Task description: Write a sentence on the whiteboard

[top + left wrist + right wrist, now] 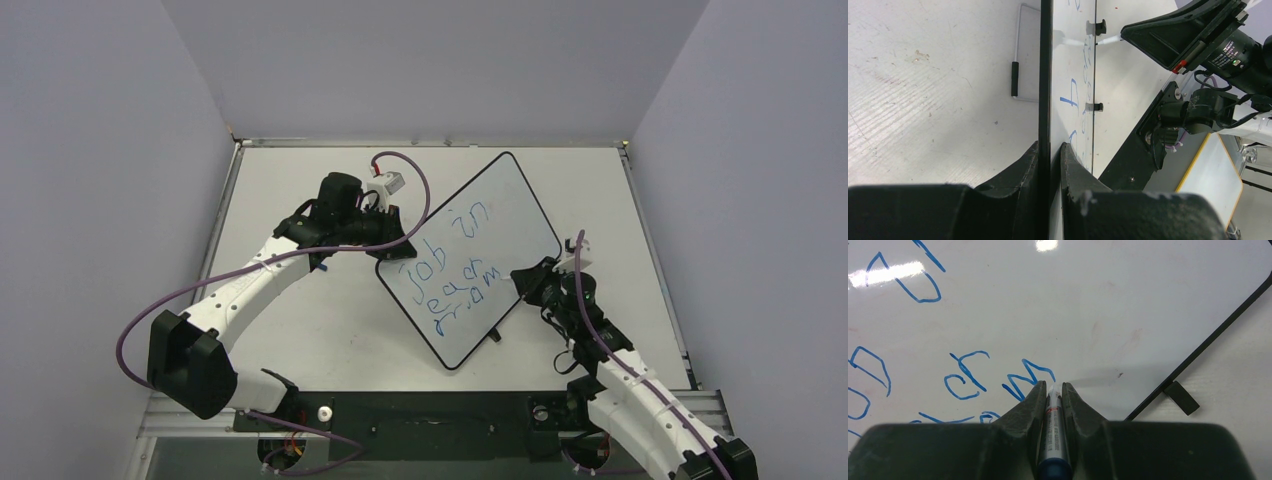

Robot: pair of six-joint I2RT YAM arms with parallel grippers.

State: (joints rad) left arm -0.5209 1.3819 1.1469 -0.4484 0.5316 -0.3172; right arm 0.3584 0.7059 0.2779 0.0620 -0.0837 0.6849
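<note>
You're mid-writing: left hand [1050, 146] clamped on the edge of the board [512, 205] held tilted above the table [330, 345], right hand [1053, 386] clamped on the marker [1052, 437], tip at the sentence's [452, 270] last letter; next, carry the stroke on with light pressure.

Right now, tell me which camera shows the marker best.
The right wrist view: the marker fills the foreground, clamped in the right gripper, tip on the whiteboard beside the blue writing. The left wrist view shows only its pale front end, far off; the top view all but hides it behind the gripper.
</note>
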